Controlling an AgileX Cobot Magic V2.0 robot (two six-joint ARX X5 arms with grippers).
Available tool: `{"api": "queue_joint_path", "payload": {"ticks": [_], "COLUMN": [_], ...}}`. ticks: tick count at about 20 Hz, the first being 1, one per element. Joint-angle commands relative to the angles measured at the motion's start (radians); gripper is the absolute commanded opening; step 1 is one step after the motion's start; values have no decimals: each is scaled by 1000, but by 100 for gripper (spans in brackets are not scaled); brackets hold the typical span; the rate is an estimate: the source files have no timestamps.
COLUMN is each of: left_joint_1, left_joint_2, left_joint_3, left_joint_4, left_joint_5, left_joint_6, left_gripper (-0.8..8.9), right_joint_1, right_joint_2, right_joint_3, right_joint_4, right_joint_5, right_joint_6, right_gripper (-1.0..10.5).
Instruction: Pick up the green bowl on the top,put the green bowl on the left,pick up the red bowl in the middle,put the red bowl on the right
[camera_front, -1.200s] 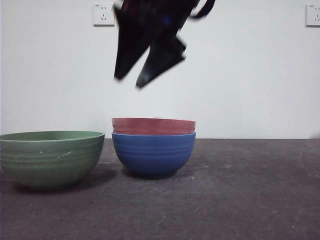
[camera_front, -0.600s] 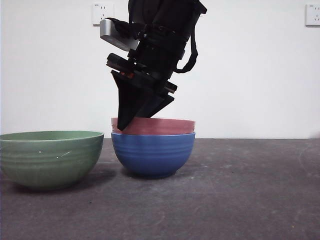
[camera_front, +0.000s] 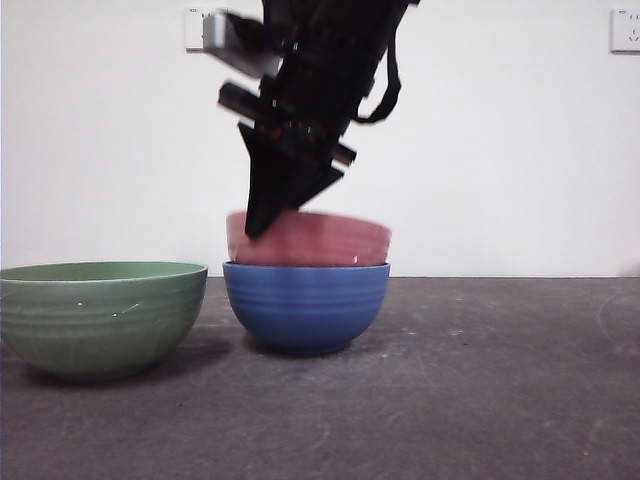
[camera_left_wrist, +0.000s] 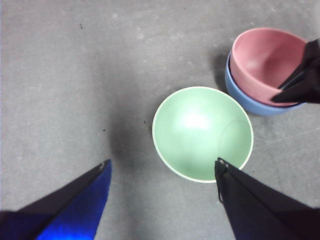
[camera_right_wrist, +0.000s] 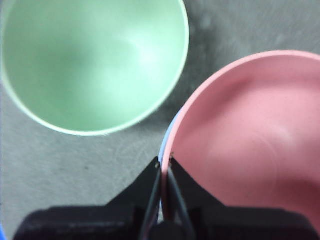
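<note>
The green bowl (camera_front: 100, 315) stands on the table at the left; it also shows in the left wrist view (camera_left_wrist: 202, 132) and in the right wrist view (camera_right_wrist: 90, 60). The red bowl (camera_front: 320, 240) is partly raised out of the blue bowl (camera_front: 305, 305) in the middle. My right gripper (camera_front: 262, 225) is shut on the red bowl's (camera_right_wrist: 250, 140) left rim, one jaw inside and one outside (camera_right_wrist: 164, 162). My left gripper (camera_left_wrist: 163, 162) is open and empty, high above the green bowl. The red bowl (camera_left_wrist: 260, 57) and the right gripper (camera_left_wrist: 295, 90) show there too.
The blue bowl (camera_left_wrist: 240, 95) stands close beside the green bowl, a small gap between them. Bare dark table (camera_front: 500, 380) stretches to the right of the stack. A white wall with a socket (camera_front: 627, 30) stands behind.
My right gripper came down from above onto the red bowl's left rim, shut on it, and has lifted the bowl a little out of the blue bowl.
</note>
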Motion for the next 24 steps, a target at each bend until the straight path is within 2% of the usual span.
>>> {"api": "queue_joint_path", "payload": {"ticks": [1,5,8,10,12,15,18,19,21,24], "left_joint_1": [2,2,2,2,2,2,2,2,2,2], "left_joint_2": [0,0,0,0,0,0,0,0,0,0], "left_joint_3": [-3,-3,-3,-3,-3,-3,-3,-3,-3,-3], "left_joint_4": [9,16,19,19,19,19,19,19,19,19], "left_joint_5": [0,0,1,1,1,2,2,2,2,2], "left_joint_6": [12,12,11,11,11,11,11,11,11,8], "left_gripper": [346,346,346,346,346,346,346,346,346,346], "right_joint_1": [2,1,-21,-42,-83,-128,-129,-128,-114,-92], "right_joint_2": [-55,-163,-286,-353,-417,-513,-555,-554,-536,-475], "right_joint_3": [-1,-1,-2,-8,-64,-249,-449,-494,-560,-585], "right_joint_4": [9,-36,-212,-348,-393,-315,-140,-90,31,134], "right_joint_5": [34,172,314,403,469,474,456,430,325,301], "right_joint_6": [-6,13,110,200,270,349,394,397,417,417], "right_gripper": [-12,-12,-12,-13,-12,-12,-12,-12,-12,-12]}}
